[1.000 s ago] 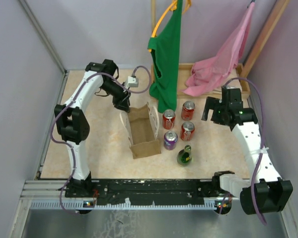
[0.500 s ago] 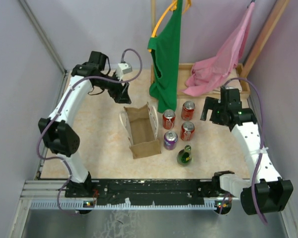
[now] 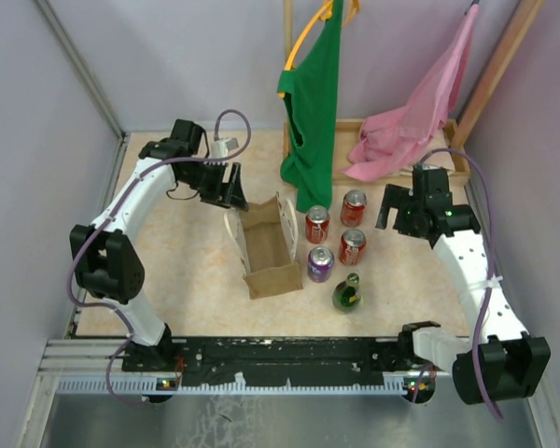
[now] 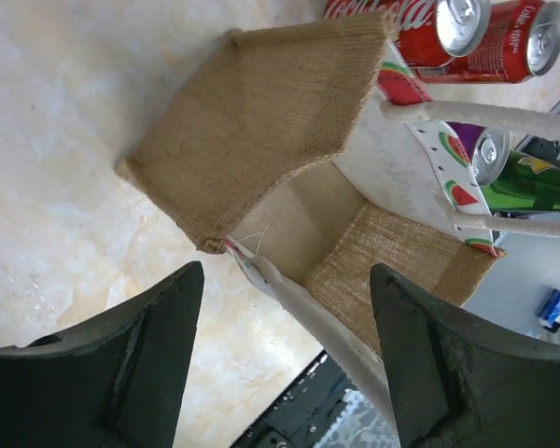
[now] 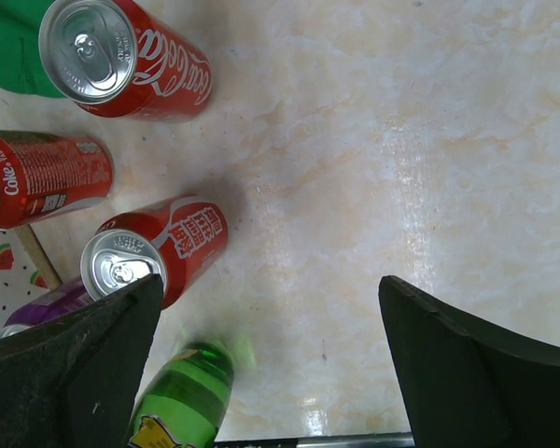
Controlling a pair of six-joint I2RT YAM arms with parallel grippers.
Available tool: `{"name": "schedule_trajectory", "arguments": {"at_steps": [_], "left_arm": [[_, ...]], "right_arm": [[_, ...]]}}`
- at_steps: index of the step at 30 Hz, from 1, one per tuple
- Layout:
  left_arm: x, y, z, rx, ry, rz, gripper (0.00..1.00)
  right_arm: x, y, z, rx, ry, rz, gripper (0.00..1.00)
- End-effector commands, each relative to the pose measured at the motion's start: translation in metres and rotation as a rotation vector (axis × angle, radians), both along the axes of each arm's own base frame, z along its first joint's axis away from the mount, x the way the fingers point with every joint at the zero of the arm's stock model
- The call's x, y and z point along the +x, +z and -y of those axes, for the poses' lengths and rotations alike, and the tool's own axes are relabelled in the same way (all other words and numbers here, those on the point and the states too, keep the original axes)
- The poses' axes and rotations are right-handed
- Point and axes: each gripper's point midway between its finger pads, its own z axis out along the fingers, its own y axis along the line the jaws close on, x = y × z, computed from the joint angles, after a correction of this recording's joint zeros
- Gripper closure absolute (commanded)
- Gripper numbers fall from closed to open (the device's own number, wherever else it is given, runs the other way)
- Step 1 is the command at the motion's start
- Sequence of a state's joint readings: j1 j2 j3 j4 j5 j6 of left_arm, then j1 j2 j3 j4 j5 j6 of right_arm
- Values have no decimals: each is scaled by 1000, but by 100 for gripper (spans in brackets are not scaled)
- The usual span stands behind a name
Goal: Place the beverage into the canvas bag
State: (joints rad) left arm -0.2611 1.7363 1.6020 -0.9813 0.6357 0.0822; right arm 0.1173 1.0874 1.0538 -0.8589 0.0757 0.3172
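Note:
The canvas bag [image 3: 266, 247] stands open on the table, with tan side panels and white handles. In the left wrist view its tan end panel [image 4: 261, 112] and its inside show. My left gripper [image 3: 233, 187] is open and empty just beyond the bag's far left corner, its jaws either side of the near cream wall [image 4: 285, 313]. Three red cans [image 3: 317, 224], [image 3: 354, 207], [image 3: 352, 246], a purple can [image 3: 320, 264] and a green bottle [image 3: 346, 294] stand right of the bag. My right gripper [image 3: 397, 210] is open and empty, right of the cans [image 5: 271, 327].
A green garment [image 3: 313, 103] hangs at the back centre, close to the far cans. A pink garment [image 3: 415, 117] drapes over a wooden frame [image 3: 462, 159] at back right. Grey walls close in both sides. The black rail [image 3: 289, 350] runs along the near edge.
My left arm swung its elbow out to the left; its gripper lifted away from the bag's far end, then came back down near it. The right arm has barely moved.

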Motion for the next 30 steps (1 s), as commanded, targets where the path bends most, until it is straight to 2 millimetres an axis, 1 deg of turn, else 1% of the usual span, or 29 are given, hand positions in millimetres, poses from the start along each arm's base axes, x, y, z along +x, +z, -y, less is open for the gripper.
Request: {"name": "schedule_trajectory", "arguments": {"at_steps": [1, 3, 5, 10, 13, 16, 19, 22, 23, 24, 26, 28, 30], "left_arm": [[0, -20, -5, 37, 121, -97, 23], [-4, -32, -7, 49, 124, -124, 27], [-5, -39, -5, 52, 117, -135, 33], [-1, -44, 4, 55, 60, -115, 60], [-4, -43, 15, 59, 0, -107, 75], [-7, -45, 20, 78, -46, -97, 84], [-9, -51, 19, 106, -76, -87, 87], [-7, -55, 14, 137, -87, -78, 86], [-7, -55, 13, 141, -90, -75, 85], [-6, -55, 13, 144, -91, -75, 80], [-1, -52, 13, 147, -87, -61, 58], [6, -44, 14, 143, -74, -36, 39], [18, -32, 15, 132, -49, 12, 25]], "right_arm": [[-1, 9, 1, -9, -5, 32, 1], [-4, 6, 1, -6, -11, 27, 1], [-6, 6, 1, -4, -14, 29, 1], [-5, 9, 2, -8, -19, 35, 1], [-2, 11, 2, -7, -17, 39, 1], [1, 11, 0, -1, -15, 43, 1], [2, 11, -1, 2, -14, 43, 1], [3, 10, -2, 3, -13, 47, 1], [4, 10, -3, 4, -10, 48, 1], [6, 11, -3, 5, -9, 53, 1], [13, 15, -6, 6, -1, 69, 1], [25, 22, -7, 1, 9, 84, 1], [38, 30, -10, -6, 24, 94, 1]]}}
